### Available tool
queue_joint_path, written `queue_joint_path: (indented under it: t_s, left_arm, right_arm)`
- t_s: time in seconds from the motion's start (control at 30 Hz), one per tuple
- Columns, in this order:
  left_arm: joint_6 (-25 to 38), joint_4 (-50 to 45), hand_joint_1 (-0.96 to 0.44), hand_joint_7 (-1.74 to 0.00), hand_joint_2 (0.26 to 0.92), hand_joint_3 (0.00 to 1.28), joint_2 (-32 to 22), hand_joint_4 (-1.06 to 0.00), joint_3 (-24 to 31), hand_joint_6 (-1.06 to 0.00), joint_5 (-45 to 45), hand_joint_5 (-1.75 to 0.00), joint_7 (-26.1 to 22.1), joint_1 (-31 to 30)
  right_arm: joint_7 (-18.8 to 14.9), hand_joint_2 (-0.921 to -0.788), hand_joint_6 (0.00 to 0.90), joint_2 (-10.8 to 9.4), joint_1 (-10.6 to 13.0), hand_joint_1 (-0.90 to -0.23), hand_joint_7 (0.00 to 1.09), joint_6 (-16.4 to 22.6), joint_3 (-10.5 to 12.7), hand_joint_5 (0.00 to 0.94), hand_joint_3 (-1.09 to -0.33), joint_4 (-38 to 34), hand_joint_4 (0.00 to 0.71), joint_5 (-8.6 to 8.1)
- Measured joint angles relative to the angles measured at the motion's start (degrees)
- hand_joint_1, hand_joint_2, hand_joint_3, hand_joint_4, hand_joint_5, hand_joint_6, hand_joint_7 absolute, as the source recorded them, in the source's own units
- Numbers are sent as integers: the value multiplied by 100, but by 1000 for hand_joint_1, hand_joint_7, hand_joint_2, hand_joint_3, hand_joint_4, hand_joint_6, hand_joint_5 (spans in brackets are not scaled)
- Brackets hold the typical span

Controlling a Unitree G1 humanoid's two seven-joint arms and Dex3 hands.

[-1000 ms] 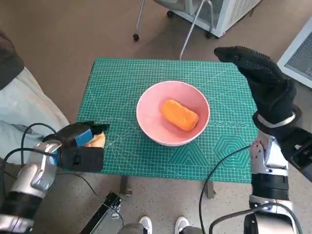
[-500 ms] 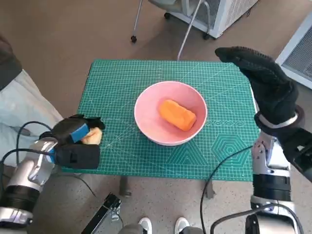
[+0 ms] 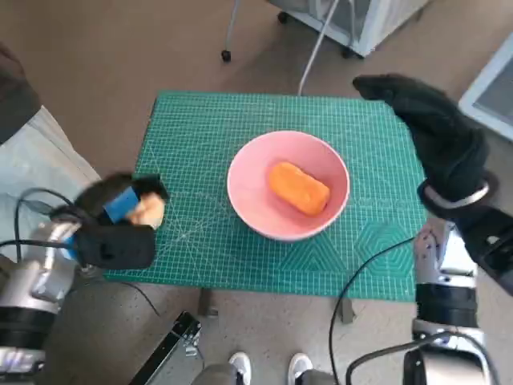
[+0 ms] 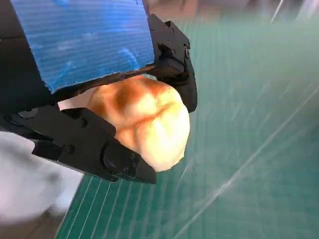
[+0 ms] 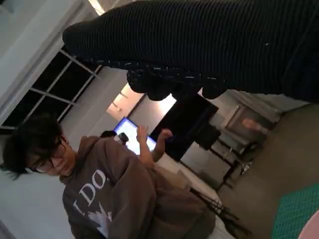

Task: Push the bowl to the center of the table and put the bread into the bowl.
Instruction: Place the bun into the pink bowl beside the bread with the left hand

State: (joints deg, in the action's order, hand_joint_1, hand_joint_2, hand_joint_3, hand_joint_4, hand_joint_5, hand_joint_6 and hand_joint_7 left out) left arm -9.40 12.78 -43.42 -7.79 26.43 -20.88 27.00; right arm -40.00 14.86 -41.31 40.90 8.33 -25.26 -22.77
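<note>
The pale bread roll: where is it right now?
In the head view the pale bread roll is held in the left robot hand at the green mat's left edge, left of the pink bowl and outside it.

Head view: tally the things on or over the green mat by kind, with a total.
Bread rolls: 2, an orange roll in the bowl and a pale roll in the left hand
Pink bowl: 1
Total: 3

The gloved right hand (image 5: 209, 45) spans the frame as a dark band. Beyond it sits a person in a brown hoodie (image 5: 124, 199). A lit screen (image 5: 132, 134) glows behind.
</note>
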Motion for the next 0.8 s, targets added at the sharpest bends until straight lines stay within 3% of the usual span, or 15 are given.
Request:
queue_joint_path:
  t_s: [0.33,0.8]
  left_arm:
    - [-485,-322,0,-1208,921,186,757,-473,-51,-579,-36,-1407,480,878]
    - [-1425,793,-1,-1231,921,171,1521,-501,-764,-582,250,-1351,659,2023]
  right_arm:
    - [12,-921,-1,-83,-54,-663,707,51,-40,479,-794,-37,-1,75]
    - [66,-921,-1,-238,-56,-658,698,102,-78,476,-783,-118,-1,78]
